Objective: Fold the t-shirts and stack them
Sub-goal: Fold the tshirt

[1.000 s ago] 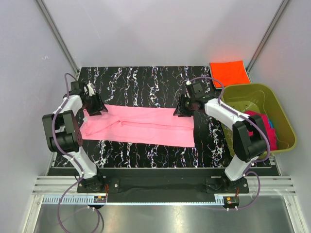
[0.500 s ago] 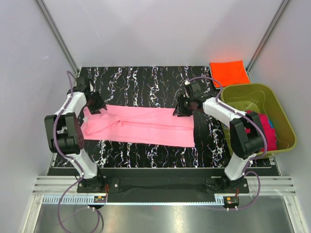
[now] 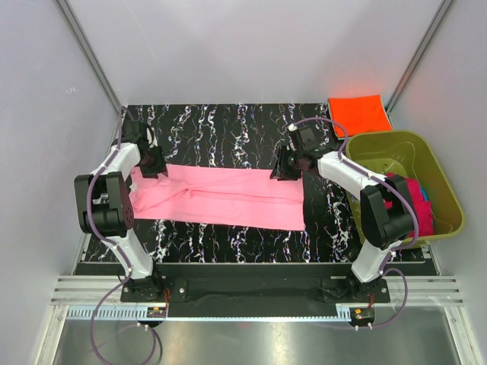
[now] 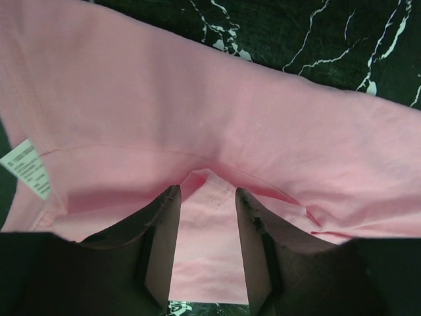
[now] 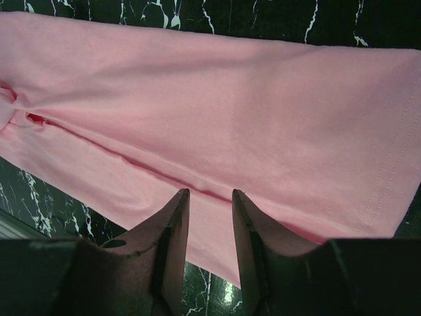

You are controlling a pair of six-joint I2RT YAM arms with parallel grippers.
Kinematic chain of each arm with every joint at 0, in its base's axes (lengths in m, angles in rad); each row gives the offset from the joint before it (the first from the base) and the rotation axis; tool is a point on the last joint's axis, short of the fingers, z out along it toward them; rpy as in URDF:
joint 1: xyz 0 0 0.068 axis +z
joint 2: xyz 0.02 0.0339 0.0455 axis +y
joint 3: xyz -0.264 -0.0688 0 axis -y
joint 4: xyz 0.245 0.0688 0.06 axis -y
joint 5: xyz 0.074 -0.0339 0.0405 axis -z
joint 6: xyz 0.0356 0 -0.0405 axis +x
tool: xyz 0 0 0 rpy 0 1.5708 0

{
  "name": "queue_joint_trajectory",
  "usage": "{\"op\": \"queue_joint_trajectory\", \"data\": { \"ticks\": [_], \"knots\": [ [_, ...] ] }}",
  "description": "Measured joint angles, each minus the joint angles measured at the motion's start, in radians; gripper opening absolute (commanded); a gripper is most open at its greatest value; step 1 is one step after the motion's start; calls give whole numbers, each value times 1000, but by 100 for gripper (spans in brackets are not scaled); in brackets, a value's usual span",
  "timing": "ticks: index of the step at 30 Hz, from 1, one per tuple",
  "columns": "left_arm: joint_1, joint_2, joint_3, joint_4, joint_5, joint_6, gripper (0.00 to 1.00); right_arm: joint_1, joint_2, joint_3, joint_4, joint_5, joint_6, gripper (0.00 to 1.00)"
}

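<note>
The light pink t-shirt (image 3: 217, 195) lies flat as a long strip folded lengthwise across the table. My left gripper (image 3: 152, 163) hovers open over its left end; the left wrist view shows its fingertips (image 4: 207, 191) apart above pink fabric (image 4: 217, 125) near a white label (image 4: 26, 168). My right gripper (image 3: 283, 170) is open over the shirt's right far edge, and its wrist view shows the gripper (image 5: 210, 194) just above a fold line in the pink shirt (image 5: 217, 112). The bright orange t-shirt (image 3: 359, 113) lies folded at the back right. The magenta t-shirt (image 3: 405, 196) and blue t-shirt (image 3: 423, 195) sit bunched in the tub.
An olive-green plastic tub (image 3: 380, 144) stands at the right edge of the black marbled table (image 3: 221, 129). Grey walls enclose the table on three sides. Both arm bases are at the near edge.
Both grippers have barely shifted. The pink shirt has not moved.
</note>
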Motion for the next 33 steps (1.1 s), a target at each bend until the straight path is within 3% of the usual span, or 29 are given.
{"op": "queue_joint_trajectory", "data": {
  "ticks": [4,6,10,11,15,20,24,33],
  "knots": [
    [0,44,0,6,40,28,43,0,0,0,0,-11,-2,40],
    [-1,61,0,6,53,35,39,0,0,1,0,-16,-3,40],
    [-1,74,0,6,66,42,26,0,0,1,0,-16,-3,40],
    [-1,75,0,6,69,43,17,0,0,2,0,-16,-3,40],
    [-1,75,0,6,74,47,6,0,0,2,0,-16,-4,40],
    [-3,75,3,6,74,50,4,0,0,2,0,-16,-4,40],
    [-6,75,24,6,75,61,7,0,4,6,0,-18,-4,40],
    [-15,75,56,18,103,88,1,0,19,13,0,-21,-7,40]
  ]
}}
